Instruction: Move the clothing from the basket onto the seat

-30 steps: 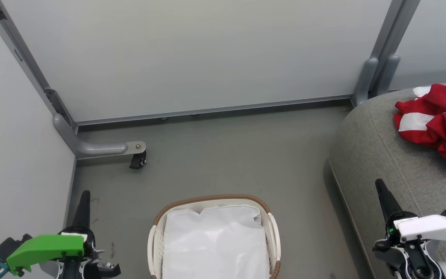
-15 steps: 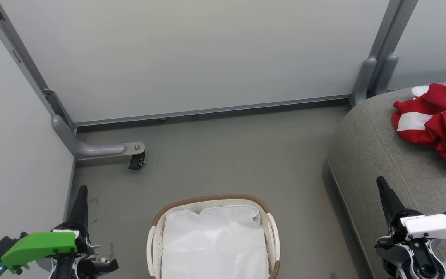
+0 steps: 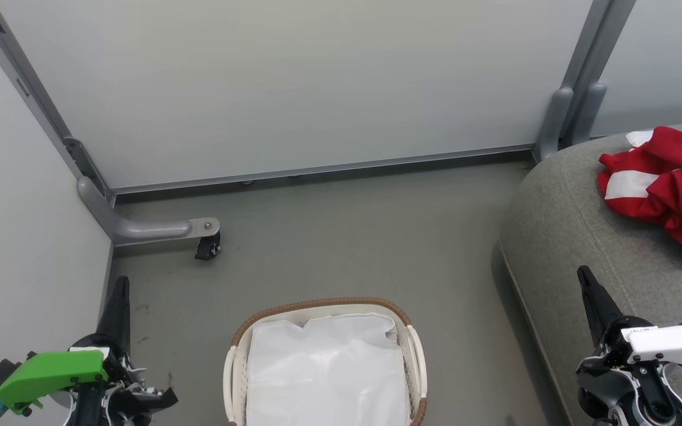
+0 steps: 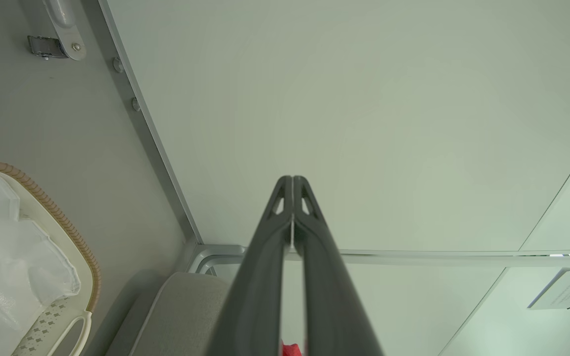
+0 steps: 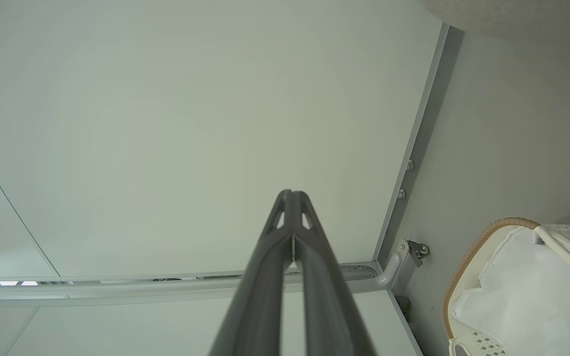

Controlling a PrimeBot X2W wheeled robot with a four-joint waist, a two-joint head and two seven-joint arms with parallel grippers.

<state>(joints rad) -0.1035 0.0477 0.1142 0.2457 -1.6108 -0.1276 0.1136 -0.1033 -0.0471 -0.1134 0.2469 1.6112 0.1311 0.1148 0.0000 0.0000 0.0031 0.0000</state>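
From above, the head camera faces steeply down on the basket (image 3: 323, 303), low in its frame. The left wrist camera, near the basket, looks along the left hand (image 4: 292, 184) at the partition wall (image 4: 364, 123). The right wrist camera mirrors it along the right hand (image 5: 292, 197). All three views share the basket's rim.

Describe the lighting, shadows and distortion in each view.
Head view: soft even light, sharp focus; the seat throws a faint shadow on the floor; the liner in the basket looks nearly washed out. Left wrist view: wide-angle skew, shut left pincer sharp. Right wrist view: same skew, shut right pincer sharp.
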